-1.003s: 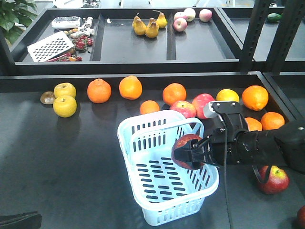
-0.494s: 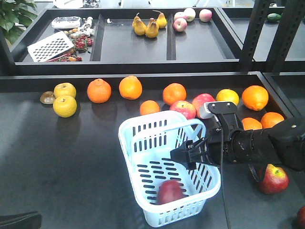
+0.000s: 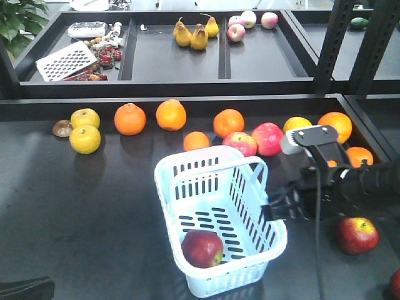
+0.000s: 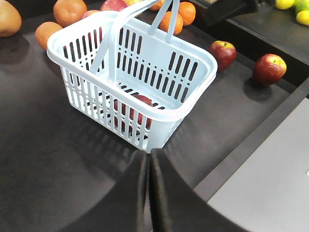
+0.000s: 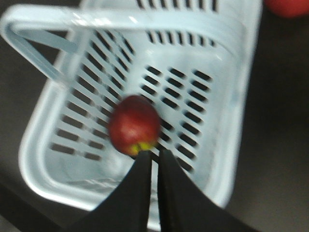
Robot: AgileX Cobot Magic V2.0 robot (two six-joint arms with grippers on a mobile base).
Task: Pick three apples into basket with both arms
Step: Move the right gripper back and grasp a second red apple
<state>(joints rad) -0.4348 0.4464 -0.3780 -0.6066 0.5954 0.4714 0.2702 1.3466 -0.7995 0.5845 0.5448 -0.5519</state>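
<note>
Since half a second ago the right arm has drawn back toward the robot's right, so the right gripper [image 3: 273,211] no longer hangs over the basket [image 3: 219,164] but sits at its right side, above the rim. The first apple [image 3: 202,248], then a blur above the slotted floor, now lies at rest on that floor toward the near left corner, a yellow-green patch on its near side. In the right wrist view the right gripper [image 5: 154,153] shows its fingers drawn almost together with only a thin slit between them, holding nothing, the tips pointing at the first apple [image 5: 134,124] inside the basket [image 5: 145,21]. In the left wrist view the left gripper [image 4: 149,153] has its fingers pressed together and empty, low over the dark worktop [image 4: 58,159] and aimed at a corner of the basket [image 4: 193,50], through whose slots the first apple [image 4: 140,108] shows. The second apple [image 3: 357,235] lies on the worktop [image 3: 94,219] well to the right of the basket, below the right arm. The third apple [image 3: 395,284] is cut by the picture's right edge. Oranges [image 3: 171,114] and pink-red apples [image 3: 268,138] line the back of the worktop.
</note>
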